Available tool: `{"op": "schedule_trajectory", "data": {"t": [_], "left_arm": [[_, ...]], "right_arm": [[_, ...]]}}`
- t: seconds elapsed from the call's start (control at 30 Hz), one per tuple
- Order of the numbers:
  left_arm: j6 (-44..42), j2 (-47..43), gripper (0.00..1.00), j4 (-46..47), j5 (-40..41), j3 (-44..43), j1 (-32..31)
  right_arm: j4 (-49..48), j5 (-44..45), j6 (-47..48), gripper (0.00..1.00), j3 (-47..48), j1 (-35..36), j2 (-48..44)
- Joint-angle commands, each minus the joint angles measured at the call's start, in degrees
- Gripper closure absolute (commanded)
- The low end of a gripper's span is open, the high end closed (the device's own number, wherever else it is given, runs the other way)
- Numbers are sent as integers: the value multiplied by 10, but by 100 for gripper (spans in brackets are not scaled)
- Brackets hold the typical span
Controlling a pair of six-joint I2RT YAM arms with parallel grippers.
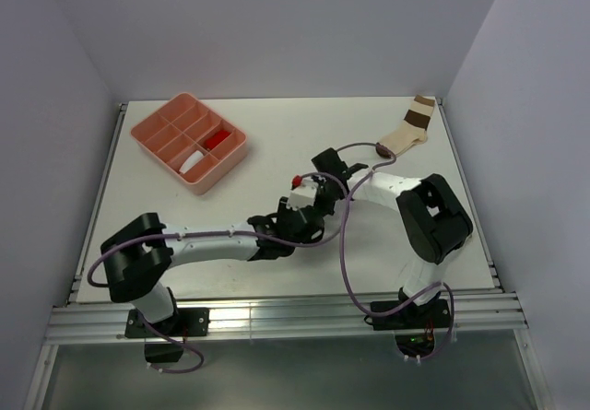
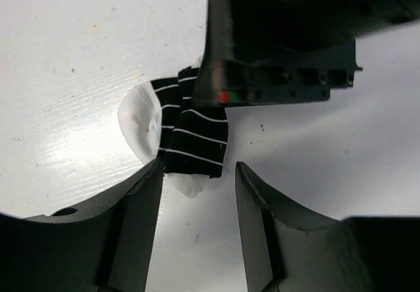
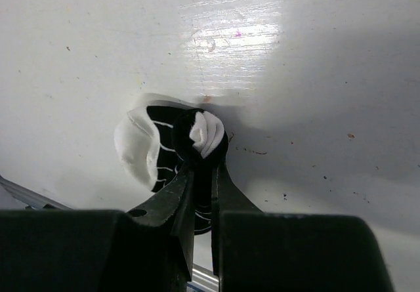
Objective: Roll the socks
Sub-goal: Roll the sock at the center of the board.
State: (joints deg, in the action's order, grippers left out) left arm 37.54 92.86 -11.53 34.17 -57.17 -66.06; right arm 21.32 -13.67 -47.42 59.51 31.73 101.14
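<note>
Pale, bare walls close in a white worktop (image 1: 277,124), glossy enough that glare washes out part of it in both wrist views. From the top camera I cannot see the striped sock (image 2: 197,131) at all. The two arms meet near the middle of the worktop, a little toward the near edge, and their wrists cover it.

In the pink tray (image 1: 147,134) by the far left corner, one compartment holds a white roll (image 1: 192,162) and the next one a red roll (image 1: 218,139). Both are too small for me to make out more. A cream sock with brown bands (image 1: 410,129) lies at the far right corner, one end close to the right arm's cable.

In the left wrist view, the dark body of the right wrist cuts off the far end of the striped sock. Its white toe bulges out to one side.

The left gripper (image 2: 197,170) has its jaws standing well apart and grips nothing. The sock's near edge sits between the fingertips, and one finger (image 2: 147,193) seems to touch it, though I cannot be sure.

The right gripper (image 3: 203,161) is almost closed, its jaws pinched on a bunched fold of the striped sock, with white fabric gathered just past the tips. Its own fingers hide the rest of the fold.
</note>
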Motion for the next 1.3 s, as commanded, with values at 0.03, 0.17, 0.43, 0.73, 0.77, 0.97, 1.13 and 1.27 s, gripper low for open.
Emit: {"op": "schedule_trajectory", "data": {"t": [0.03,0.17,0.43,0.73,0.77,0.97,1.13,1.27], "left_arm": [[-57,55,47,-17,135,-47,-56],[-79,100,47,-23,184,-73,-80],[-113,181,47,-15,253,-108,-93],[-112,242,47,-32,276,-137,-93],[-108,246,47,-36,279,-138,-93],[-62,271,67,-91,284,-153,-93],[-9,258,93,-134,261,-137,-92],[21,208,99,-112,209,-90,-80]], "right_arm": [[66,29,15,100,31,2,18],[75,25,17,100,40,2,27],[82,16,23,100,46,1,35],[81,9,27,100,46,3,40],[81,9,27,100,46,3,41],[72,1,25,100,40,3,41],[24,-23,12,100,22,2,30],[-48,-54,-10,95,-11,0,-2]]}}
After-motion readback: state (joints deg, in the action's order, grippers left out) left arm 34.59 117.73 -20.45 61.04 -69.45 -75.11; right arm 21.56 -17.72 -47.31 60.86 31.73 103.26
